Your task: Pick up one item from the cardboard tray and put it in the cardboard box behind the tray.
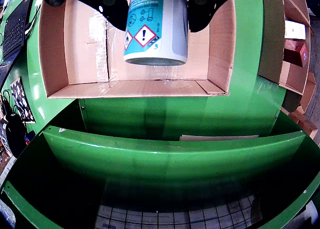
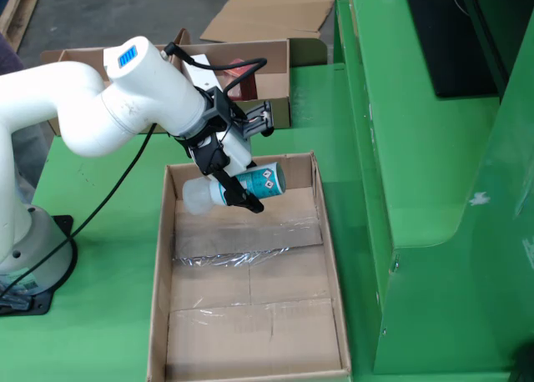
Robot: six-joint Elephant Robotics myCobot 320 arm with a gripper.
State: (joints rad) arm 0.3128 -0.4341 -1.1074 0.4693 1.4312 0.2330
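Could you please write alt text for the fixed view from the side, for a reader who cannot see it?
A white robot arm's gripper holds a white and teal bottle sideways above the far end of a long, open cardboard box on a green table. A smaller cardboard box with a few items sits behind it.

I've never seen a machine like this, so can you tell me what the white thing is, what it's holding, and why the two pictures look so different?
The white thing is a robot arm with a black two-fingered gripper as its hand. One picture comes from a camera standing off to the side. The other comes from a camera riding on the gripper, so it looks down past the fingers. The gripper is shut on a white and teal bottle with red warning diamonds. It holds the bottle on its side above a long, shallow brown cardboard tray that sits on the green table. A second cardboard box sits further back with some items inside.
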